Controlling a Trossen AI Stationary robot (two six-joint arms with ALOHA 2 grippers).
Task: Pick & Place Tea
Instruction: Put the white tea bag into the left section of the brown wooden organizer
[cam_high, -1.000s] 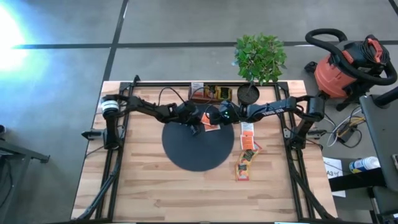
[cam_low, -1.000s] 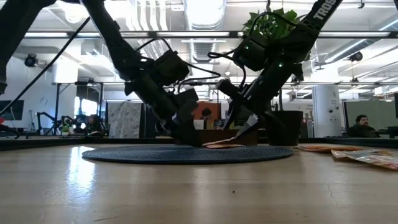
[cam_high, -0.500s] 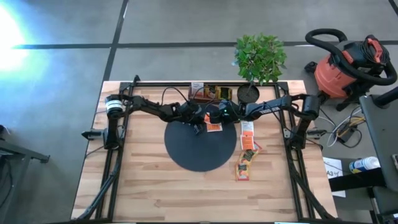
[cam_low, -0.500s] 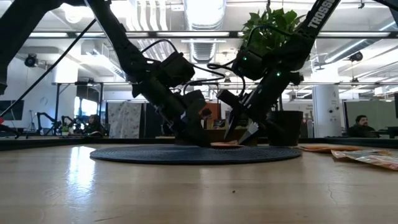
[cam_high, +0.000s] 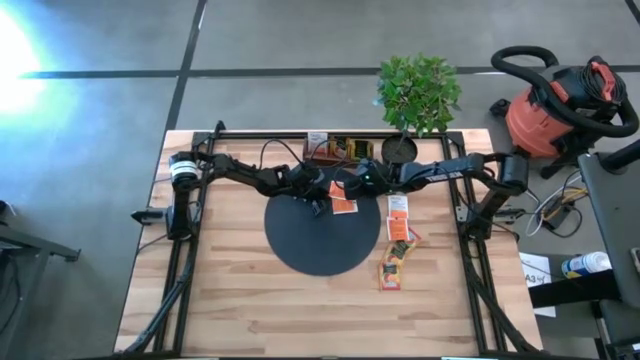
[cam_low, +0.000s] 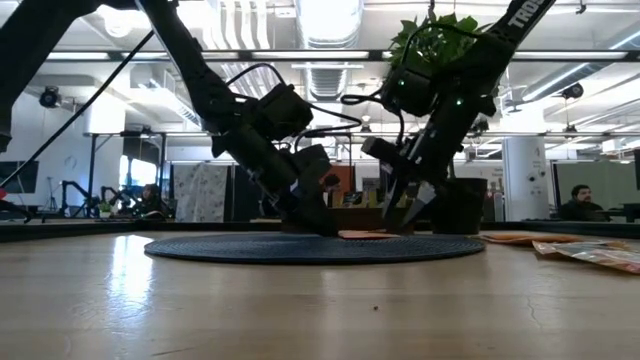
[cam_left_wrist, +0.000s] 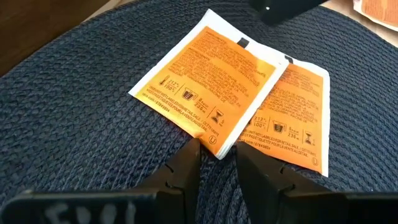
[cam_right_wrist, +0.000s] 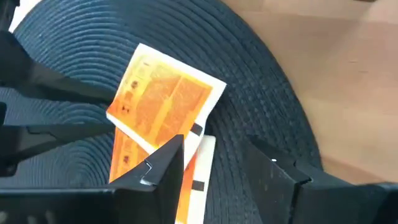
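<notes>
Left gripper: fingers slightly parted, grasping nothing, tips just beside the corner of the upper sachet. Right gripper: fingers parted and empty above the same pair. Two orange sachets lie overlapped on the far edge of the black mat, probably set there as the drop spot. About four more sachets wait on the table, right of the mat.

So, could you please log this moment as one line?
left gripper: open, at sachets | right gripper: open, above sachets | sachets: two overlapping on mat | spare sachets: on table
</notes>
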